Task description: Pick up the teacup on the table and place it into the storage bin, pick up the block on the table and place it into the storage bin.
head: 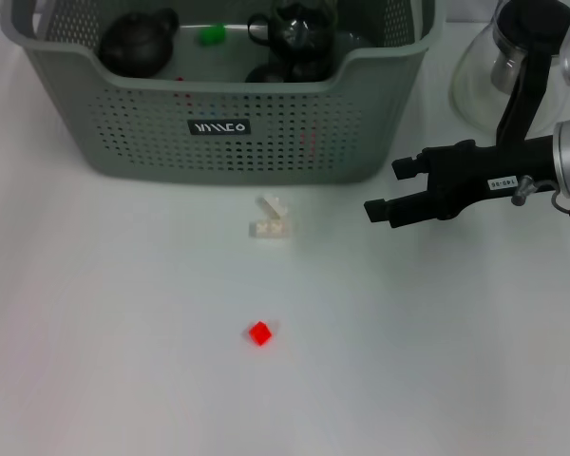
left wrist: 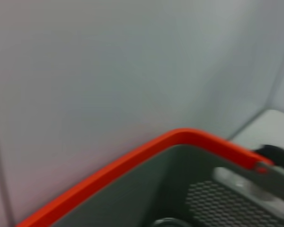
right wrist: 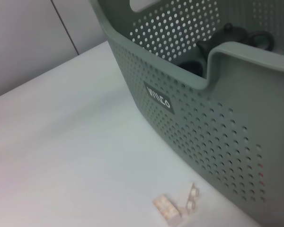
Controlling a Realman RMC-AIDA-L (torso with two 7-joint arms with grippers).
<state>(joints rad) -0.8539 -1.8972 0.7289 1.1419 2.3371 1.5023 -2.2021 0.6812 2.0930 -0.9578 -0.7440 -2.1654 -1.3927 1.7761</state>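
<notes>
Your right gripper point(head: 388, 193) hangs with fingers spread and empty, just in front of the storage bin point(head: 361, 123) at its right end. Dark teaware already sits inside the bin. The white block point(head: 271, 220) lies on the desk point(head: 104, 323) near the bin's front wall; a red block point(head: 259, 332) lies farther out. Risk: approaching the white one, you may clip that wall. Your left gripper isn't in view.

The right pincer point(head: 391, 188) was matte black, with two slim, blunt-tipped fingers point(head: 384, 210) on a blocky black body. A small white label with dark lettering sat on its side. Behind it, the wrist was a silver-grey cylinder.
</notes>
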